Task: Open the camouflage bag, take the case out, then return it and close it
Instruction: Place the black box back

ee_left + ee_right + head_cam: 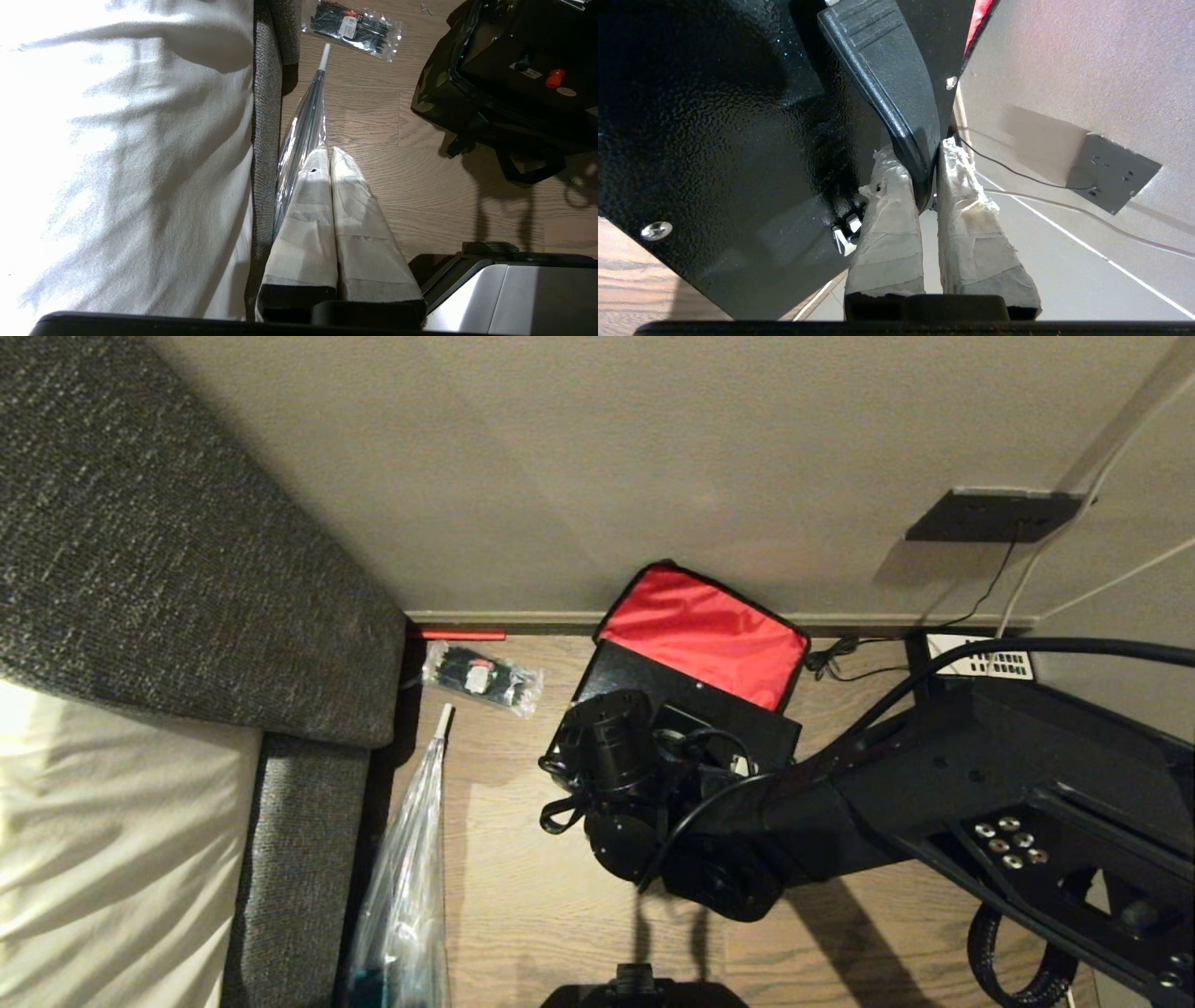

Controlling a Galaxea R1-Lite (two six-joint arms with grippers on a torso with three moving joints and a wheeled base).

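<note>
Grip: right gripper (927, 163) pinched tight on black rectangular hard case's (714, 140) long black handle (887, 84). Case sits in open camo fabric bag (434, 93) w/ red lid lining, by far wall. Left gripper (329, 154) fully closed, empty, near-left.

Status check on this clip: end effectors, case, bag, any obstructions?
Right end effector shut on case handle. Left end effector shut, parked beside the bed, holding nothing. Case sits in the open camouflage bag, red lid against the wall. Nothing blocking.

One camouflage bag (705, 635) (lid open), one case (691, 714), one clear packet of black ties (481, 679), one clear folded umbrella (411, 868), one wall socket (994, 515), two grippers.
</note>
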